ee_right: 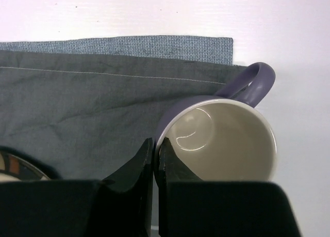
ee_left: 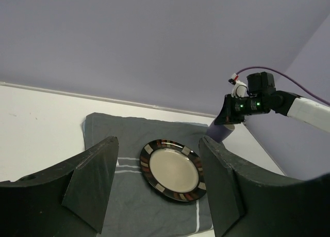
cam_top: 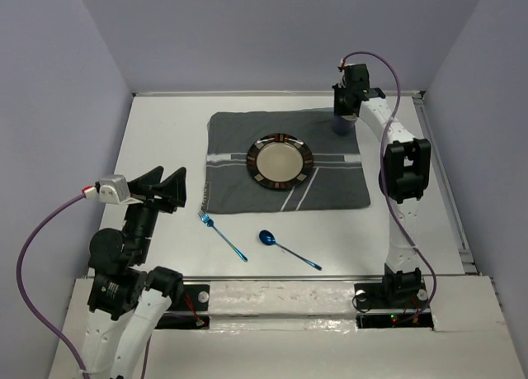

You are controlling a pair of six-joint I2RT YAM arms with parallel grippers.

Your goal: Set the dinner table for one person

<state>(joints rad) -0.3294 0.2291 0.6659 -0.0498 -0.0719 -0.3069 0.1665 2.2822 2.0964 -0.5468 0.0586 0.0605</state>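
Note:
A purple mug (ee_right: 232, 139) with a cream inside is at the far right corner of the dark grey mat (cam_top: 239, 139). My right gripper (ee_right: 156, 144) is shut on its rim, one finger inside and one outside. I cannot tell whether the mug rests on the mat or hangs just above it. A round plate (cam_top: 280, 160) with a dark patterned rim lies in the middle of the mat. A blue fork (cam_top: 223, 235) and a blue spoon (cam_top: 289, 249) lie on the white dinner table (cam_top: 165, 131) in front of the mat. My left gripper (cam_top: 165, 189) is open and empty, raised left of the mat.
The right arm (cam_top: 404, 168) reaches along the table's right side to the far corner. A raised ledge (cam_top: 272, 296) runs along the near edge between the arm bases. Lilac walls enclose the table on three sides.

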